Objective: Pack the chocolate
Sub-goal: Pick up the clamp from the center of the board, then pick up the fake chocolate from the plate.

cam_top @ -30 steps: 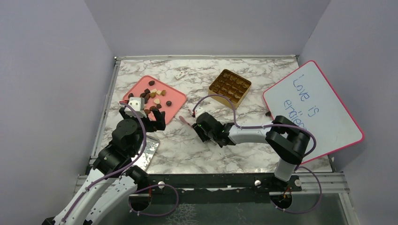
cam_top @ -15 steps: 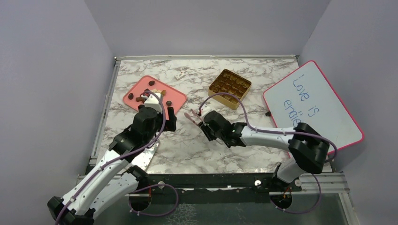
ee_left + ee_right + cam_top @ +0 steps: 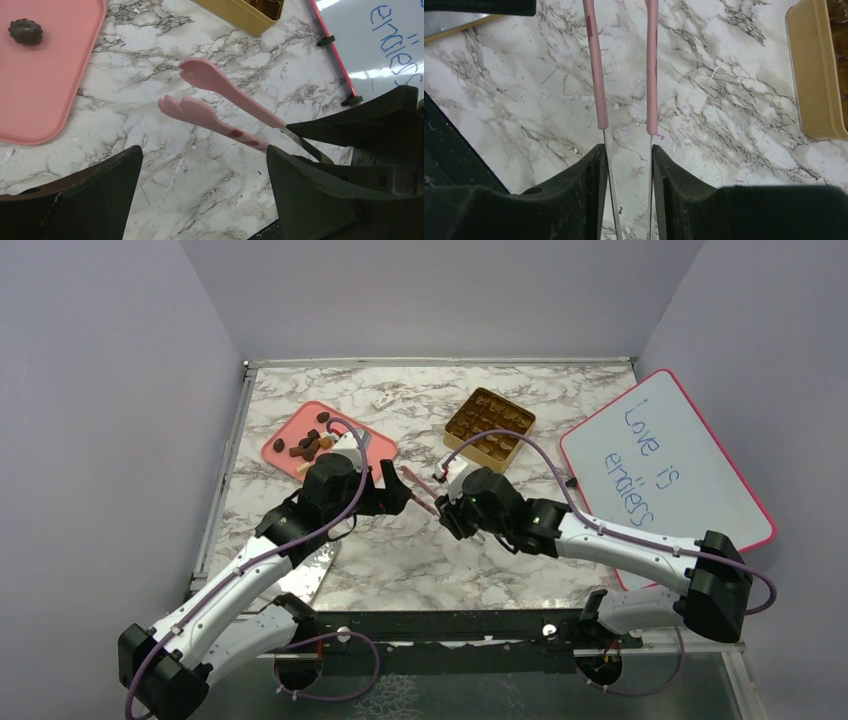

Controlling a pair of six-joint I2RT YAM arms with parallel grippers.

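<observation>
"Two claws are out there. Which one is carrying the tool?"

"My right claw (image 3: 628, 150) is pinching the long pink tweezers (image 3: 594, 75) by their thin metal shanks. The two pink-sleeved legs are standing apart, with nothing between the tips. My left claw (image 3: 202, 150) is hanging spread wide, gripping nothing, near those tips but not touching them."

"And where is the chocolate lying from there?"

"The small, dark brown, bite-sized chocolate pieces (image 3: 305, 447) are sitting in a loose cluster on the flat pink tray with rounded corners (image 3: 300, 425), at the far left of the white, grey-veined marble desk (image 3: 400, 560). From my right claw they are lying ahead and leftward, beyond the tweezer tips. The tweezers' long axis is pointing roughly at the tray's near corner, so I am judging the coming reach to be mostly a push along that axis, with my left claw standing close to that line."

"Which arm is nearer?"

"My left one is sitting nearer the tray, and one fluted dark piece (image 3: 25, 31) is showing in its wrist view. The square gold box with gridded compartments (image 3: 472, 452) is lying on the far side, to the right of the tips, and the cells seem to be empty."

"How are you expecting it to handle?"

"The tips are looking like flattened, lobed paddles, smooth and matte. The pieces are looking small, rounded and ridged, so I am expecting one to roll or slip unless the paddles are closing squarely across it."
</observation>
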